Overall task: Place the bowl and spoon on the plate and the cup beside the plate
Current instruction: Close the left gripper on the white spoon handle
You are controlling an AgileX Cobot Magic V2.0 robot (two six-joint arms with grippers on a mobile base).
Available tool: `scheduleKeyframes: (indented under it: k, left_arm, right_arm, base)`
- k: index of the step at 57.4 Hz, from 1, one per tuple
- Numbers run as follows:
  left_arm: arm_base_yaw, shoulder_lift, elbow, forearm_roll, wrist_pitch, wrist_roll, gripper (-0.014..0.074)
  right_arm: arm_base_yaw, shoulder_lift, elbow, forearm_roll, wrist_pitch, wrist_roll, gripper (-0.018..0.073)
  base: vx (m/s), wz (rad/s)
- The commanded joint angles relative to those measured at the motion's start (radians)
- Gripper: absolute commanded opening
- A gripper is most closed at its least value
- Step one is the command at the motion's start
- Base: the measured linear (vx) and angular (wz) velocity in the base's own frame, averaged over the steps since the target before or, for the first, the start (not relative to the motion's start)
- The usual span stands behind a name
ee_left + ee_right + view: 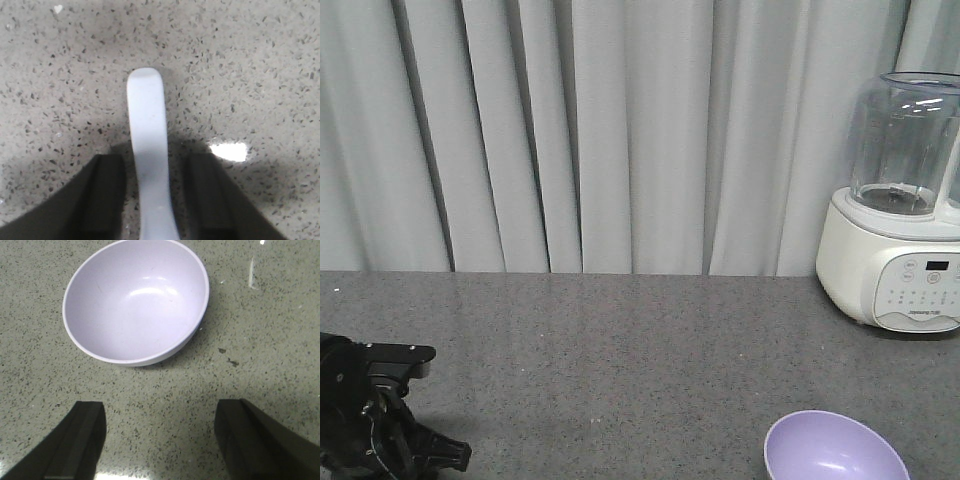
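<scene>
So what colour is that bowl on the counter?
The bowl is plain lavender purple, with no pattern. The right wrist view shows it best.

The bowl (136, 300) was lavender, smooth and empty, and stood upright on the speckled grey counter (260, 340), low at the right of the front view. The spoon (148, 160) lay flat on the counter, showing only its pale blue-white handle with a rounded end.

Curtain (620, 130): pale grey, pleated, 12 o'clock
Counter (620, 350): grey speckled stone
Appliance (890, 265): white, clear jar (905, 140) on top, 3 o'clock
</scene>
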Motion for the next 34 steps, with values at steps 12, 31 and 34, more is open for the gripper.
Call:
scheduleKeyframes:
  k: [12, 31, 34]
  left_arm:
    - [-0.008, -0.025, -0.02, -0.018, 0.005, -0.008, 0.0]
    - [-0.008, -0.099, -0.02, -0.002, 0.068, -0.008, -0.0006]
    - [-0.008, -0.132, -0.02, -0.002, 0.06, -0.008, -0.0005]
  right_arm:
    - [0.001, 0.128, -0.196, -0.081, 0.059, 0.031, 0.0522]
    - [0.001, 0.368, -0.44, -0.174, 0.11, 0.083, 0.0522]
    - [0.001, 0.414, -0.476, -0.174, 0.116, 0.083, 0.0522]
  base:
    - [0.0, 0.0]
    - [0.0, 0.0]
    - [0.0, 0.0]
